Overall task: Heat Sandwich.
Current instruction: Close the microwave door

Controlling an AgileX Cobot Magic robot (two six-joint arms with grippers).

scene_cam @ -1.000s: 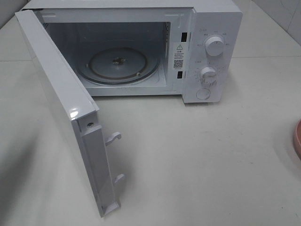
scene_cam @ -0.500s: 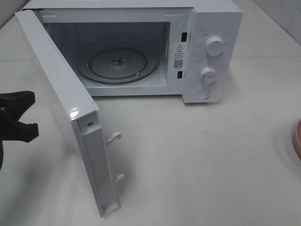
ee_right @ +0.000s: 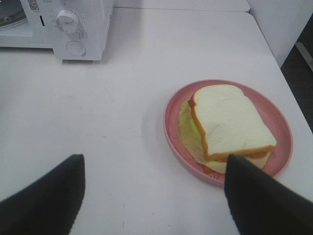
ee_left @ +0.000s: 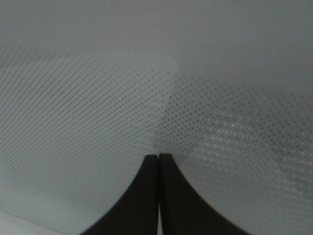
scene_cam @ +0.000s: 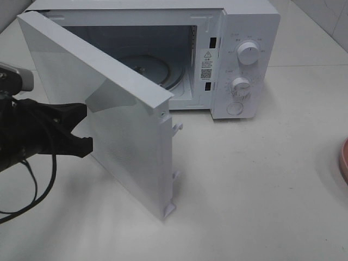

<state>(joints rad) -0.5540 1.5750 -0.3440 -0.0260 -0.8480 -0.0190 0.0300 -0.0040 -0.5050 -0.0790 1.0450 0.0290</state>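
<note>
The sandwich point(ee_right: 230, 117), white bread over pale yellow-green and orange layers, lies on a round pink plate point(ee_right: 281, 120) in the right wrist view. My right gripper point(ee_right: 154, 169) hovers open over the table just short of that plate, with nothing between its fingers. The white microwave point(scene_cam: 239, 54) stands at the back, its door point(scene_cam: 109, 103) about halfway swung. My left gripper point(scene_cam: 84, 128) is shut, and its tips point(ee_left: 159, 159) press against the door's dotted outer face point(ee_left: 98, 98). The glass turntable point(scene_cam: 169, 73) shows partly behind the door.
Only a sliver of the pink plate point(scene_cam: 344, 157) shows at the right edge of the high view. Two knobs and a button sit on the microwave's panel point(scene_cam: 242, 84). A dark cable point(scene_cam: 38, 190) trails from the left arm. White table lies between microwave and plate.
My left gripper came in from the left and reached the door's outer face. The door has swung from wide open to about halfway. The right side is unchanged.
</note>
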